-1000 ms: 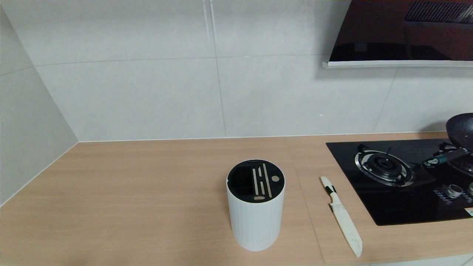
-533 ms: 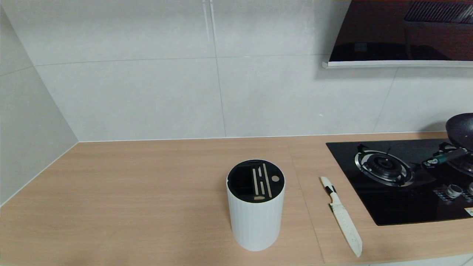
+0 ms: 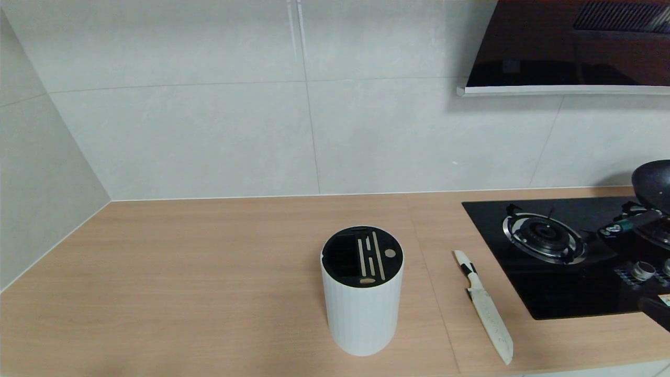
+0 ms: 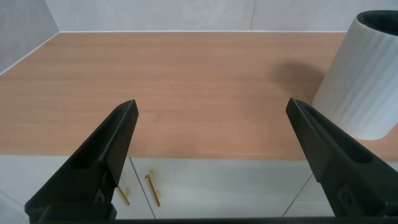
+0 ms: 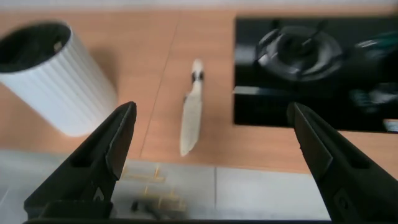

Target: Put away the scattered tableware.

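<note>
Here's the kitchen counter, and the knife lies flat on the wooden countertop, between the knife holder and the gas hob, touching neither. Its handle, ringed by a black band, points toward the tiled wall. The pale blade runs down to the counter's front edge, its tip just short of it.

The knife holder stands upright, a white ribbed cylinder with a black top. That top is cut with narrow slots and one larger square opening on the robot's left side.

Over to the left gripper: its fingers are spread wide, hanging low off the counter's front edge. The holder's ribbed wall sits beyond one finger, and cabinet doors with gold handles show below the edge.

Now the right gripper, fingers wide apart too, is high above the front edge. The knife lies in the gap between its fingers, well below them. The holder is off to one side and the hob to the other.

On the hob, a burner sits nearest the knife, and a dark pan is at the far right. A black range hood hangs on the wall above.
</note>
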Motion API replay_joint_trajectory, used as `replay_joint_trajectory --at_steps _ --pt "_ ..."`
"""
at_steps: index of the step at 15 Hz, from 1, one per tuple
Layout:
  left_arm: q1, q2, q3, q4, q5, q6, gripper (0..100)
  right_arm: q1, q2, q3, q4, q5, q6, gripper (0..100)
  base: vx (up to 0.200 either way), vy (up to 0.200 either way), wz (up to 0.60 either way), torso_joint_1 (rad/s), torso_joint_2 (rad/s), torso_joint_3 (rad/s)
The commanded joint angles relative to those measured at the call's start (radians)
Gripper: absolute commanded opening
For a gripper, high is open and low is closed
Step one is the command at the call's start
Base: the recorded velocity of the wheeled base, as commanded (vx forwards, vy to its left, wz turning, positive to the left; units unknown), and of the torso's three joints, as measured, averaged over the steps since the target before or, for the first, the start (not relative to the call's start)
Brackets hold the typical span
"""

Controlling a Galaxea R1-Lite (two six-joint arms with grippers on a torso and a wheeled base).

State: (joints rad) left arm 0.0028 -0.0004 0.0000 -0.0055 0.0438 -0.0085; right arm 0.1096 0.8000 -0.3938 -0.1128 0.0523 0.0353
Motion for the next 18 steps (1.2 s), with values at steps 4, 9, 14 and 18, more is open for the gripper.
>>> replay_joint_trajectory --at_steps 4,9,14,18 --pt "0.000 0.000 0.000 -0.001 0.001 -0.001 100 0.088 0.634 -0.094 -0.292 -0.037 0.000 100 0.000 0.000 0.00 0.000 0.00 0.000" --pt "0.000 0.000 0.000 -0.001 0.001 -0.001 100 0.128 0.943 -0.126 -0.421 -0.058 -0.002 100 0.000 0.000 0.00 0.000 0.00 0.000" --pt "0.000 0.000 0.000 -0.001 0.001 -0.001 100 0.151 1.180 -0.112 -0.604 -0.141 0.000 100 0.000 0.000 0.00 0.000 0.00 0.000" --pt "0.000 0.000 0.000 -0.001 -0.001 -0.001 100 0.151 1.314 -0.114 -0.788 -0.144 0.001 100 0.000 0.000 0.00 0.000 0.00 0.000"
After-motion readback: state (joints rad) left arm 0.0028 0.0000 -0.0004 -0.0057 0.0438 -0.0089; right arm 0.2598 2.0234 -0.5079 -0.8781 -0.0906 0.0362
